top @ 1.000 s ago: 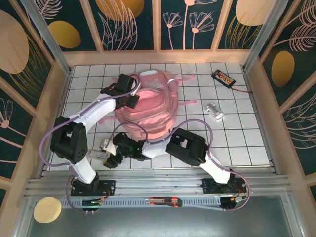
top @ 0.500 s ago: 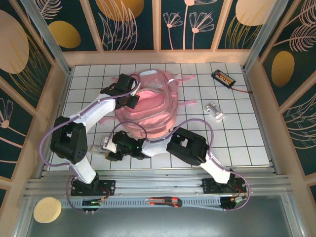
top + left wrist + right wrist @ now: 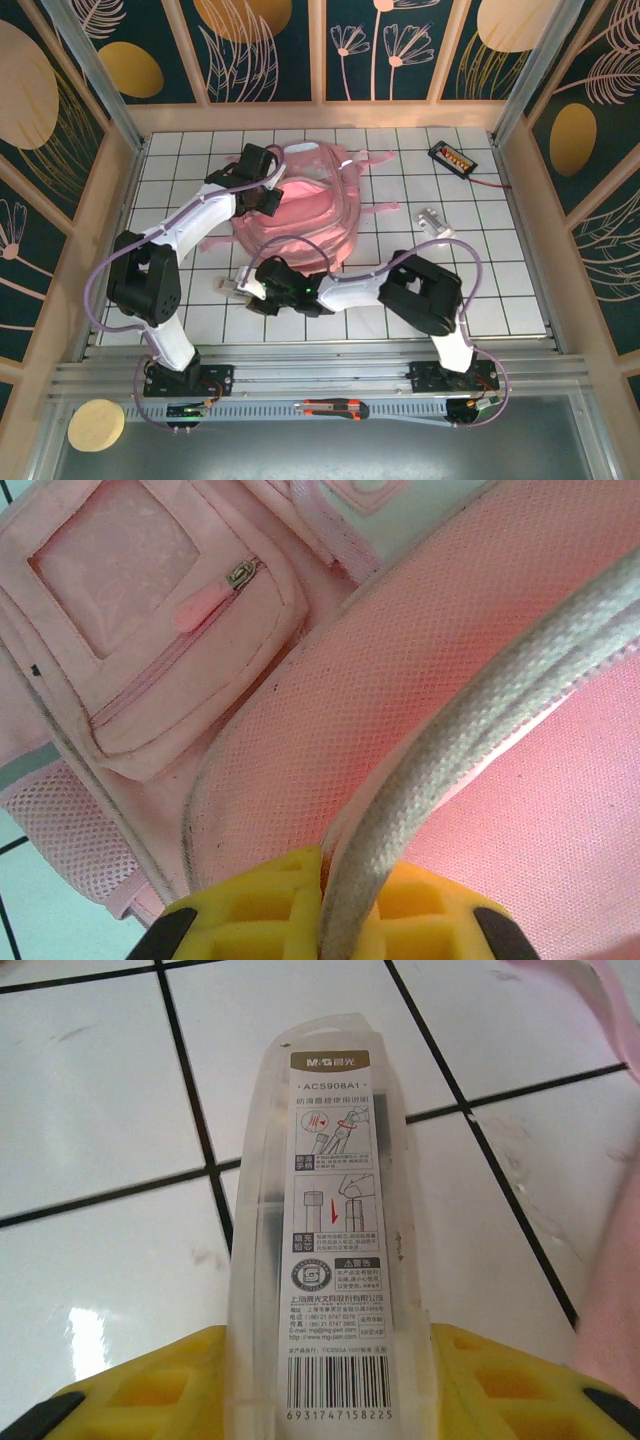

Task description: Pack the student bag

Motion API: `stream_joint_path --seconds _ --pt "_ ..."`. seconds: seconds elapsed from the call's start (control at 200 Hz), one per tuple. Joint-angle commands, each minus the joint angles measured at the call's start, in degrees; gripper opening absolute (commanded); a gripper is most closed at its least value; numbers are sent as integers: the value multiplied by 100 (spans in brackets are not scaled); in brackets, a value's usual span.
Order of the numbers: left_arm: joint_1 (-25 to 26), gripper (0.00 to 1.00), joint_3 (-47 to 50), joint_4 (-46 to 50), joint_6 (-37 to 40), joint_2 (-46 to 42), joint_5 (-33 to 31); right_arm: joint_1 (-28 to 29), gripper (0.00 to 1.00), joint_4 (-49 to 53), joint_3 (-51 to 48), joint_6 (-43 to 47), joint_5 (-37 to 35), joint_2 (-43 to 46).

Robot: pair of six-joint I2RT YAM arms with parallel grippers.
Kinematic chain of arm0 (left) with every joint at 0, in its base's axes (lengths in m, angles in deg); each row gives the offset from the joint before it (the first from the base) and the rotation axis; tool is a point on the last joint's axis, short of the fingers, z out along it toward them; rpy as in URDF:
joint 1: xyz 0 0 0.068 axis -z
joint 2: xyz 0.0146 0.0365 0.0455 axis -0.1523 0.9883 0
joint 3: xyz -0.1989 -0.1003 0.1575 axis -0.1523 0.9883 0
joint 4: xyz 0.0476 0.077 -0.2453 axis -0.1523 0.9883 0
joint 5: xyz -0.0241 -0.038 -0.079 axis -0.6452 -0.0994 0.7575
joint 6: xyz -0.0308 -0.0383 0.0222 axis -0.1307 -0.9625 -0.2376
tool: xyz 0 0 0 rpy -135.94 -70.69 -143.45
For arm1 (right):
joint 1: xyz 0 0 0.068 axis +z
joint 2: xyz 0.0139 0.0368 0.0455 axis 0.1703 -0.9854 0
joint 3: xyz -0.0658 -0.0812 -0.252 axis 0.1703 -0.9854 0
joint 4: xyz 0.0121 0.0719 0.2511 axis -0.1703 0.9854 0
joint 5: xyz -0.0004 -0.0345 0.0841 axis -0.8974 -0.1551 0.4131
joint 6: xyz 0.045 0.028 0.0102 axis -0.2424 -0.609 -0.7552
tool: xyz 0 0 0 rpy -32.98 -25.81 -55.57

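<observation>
In the right wrist view, legible barcode label (image 3: 338, 1260) on clear case (image 3: 256, 1220)

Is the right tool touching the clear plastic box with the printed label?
Touching. Right wrist view: yellow fingers of the right tool press both sides of the clear plastic box.

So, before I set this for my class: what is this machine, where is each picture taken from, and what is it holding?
It is two robot arms bolted to a tiled table. The overhead picture looks down from behind them; the other two come from cameras on the wrists. The left end effector is shut on a pale corded edge of the pink student bag. The right end effector grips a clear plastic case with a printed label, beside the bag. Also lying there: a small black device with a red wire and a small white object.
</observation>
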Motion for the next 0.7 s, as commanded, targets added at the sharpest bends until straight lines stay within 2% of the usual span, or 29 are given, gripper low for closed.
stream_joint_path --seconds 0.0,0.335,0.54,0.696 --pt "-78 0 -348 38 -200 156 125 19 36 290 -298 -29 -197 810" --pt "-74 0 -444 -13 -644 -218 620 -126 36 1537 -710 -684 -752 2490" --pt "-39 0 -232 -239 -956 -655 888 -1011 37 2114 -753 -1186 -562 3035" --pt "73 0 -65 -479 -1143 -880 1050 -1886 37 2601 -450 -1303 -239 2936"
